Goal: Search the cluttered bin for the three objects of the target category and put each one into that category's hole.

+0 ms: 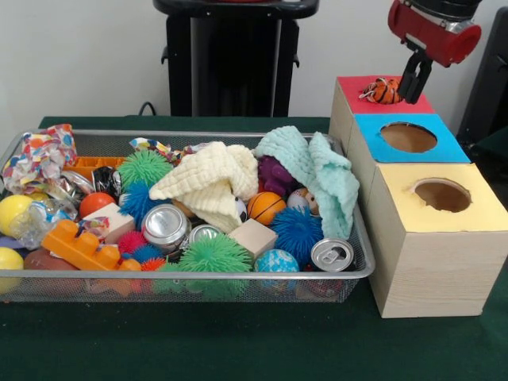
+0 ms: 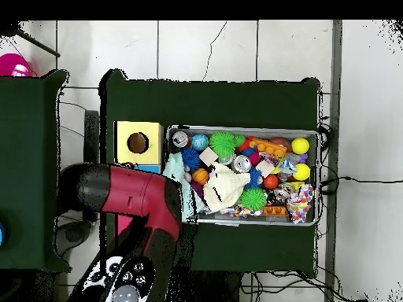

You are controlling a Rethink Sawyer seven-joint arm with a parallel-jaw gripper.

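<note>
A small orange-and-black striped toy [image 1: 383, 90] lies on top of the red box [image 1: 349, 86] at the back right, and I cannot make out that box's hole. My gripper [image 1: 417, 79] hangs just to the toy's right, open, with nothing between its fingers; the left finger is at the toy's edge. The blue box [image 1: 373, 131] and yellow box [image 1: 476, 210] in front each show an open round hole. The mesh bin [image 1: 198, 275] is full of mixed objects. In the overhead view the red arm [image 2: 134, 193] hides the gripper and the red box.
The bin holds a cream cloth [image 1: 210, 184], a mint cloth [image 1: 317, 171], drink cans [image 1: 164, 225], spiky rubber balls [image 1: 216, 255], an orange ball [image 1: 265, 207], wooden blocks [image 1: 253, 236] and an orange brick [image 1: 79, 248]. From overhead the bin [image 2: 244, 127] lies right of the yellow box [image 2: 153, 134].
</note>
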